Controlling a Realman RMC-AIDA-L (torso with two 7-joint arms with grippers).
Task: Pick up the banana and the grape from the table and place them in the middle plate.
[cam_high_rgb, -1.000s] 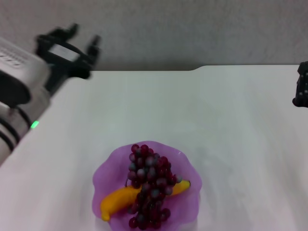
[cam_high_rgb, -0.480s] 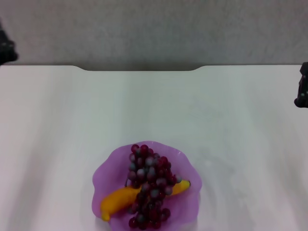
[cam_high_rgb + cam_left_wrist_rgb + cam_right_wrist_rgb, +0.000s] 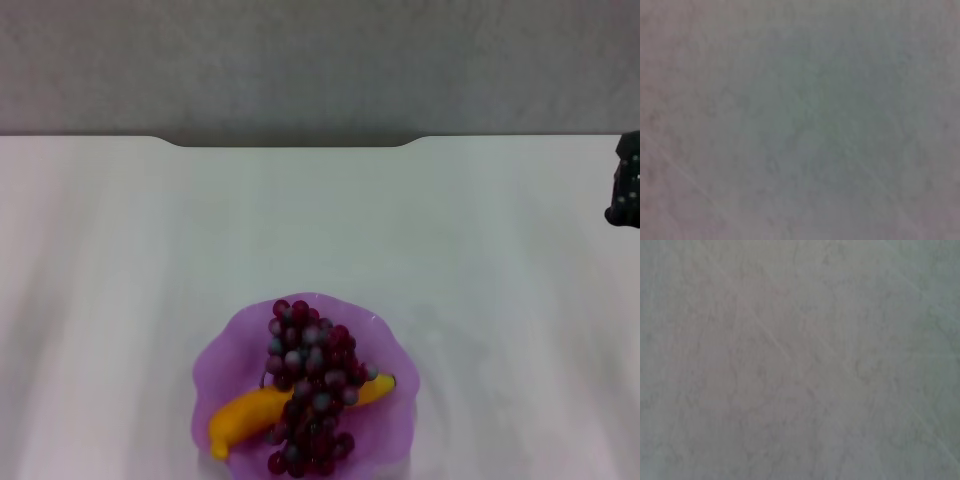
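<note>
Head view: the left arm has swung clear out of sight since a second ago, leaving the banana (image 3: 240, 415) and the grape (image 3: 308, 392) both lying in the middle plate (image 3: 225, 355), grapes draped across the banana. That reads as job done, arms retreating. The right gripper (image 3: 626, 190) sits parked at the right edge; open or closed, I cannot tell. The table (image 3: 450, 260) runs white to a notched far edge against a grey wall.

Left wrist view: only blank grey surface, no fingers.

Right wrist view: the same, plain mottled grey.
</note>
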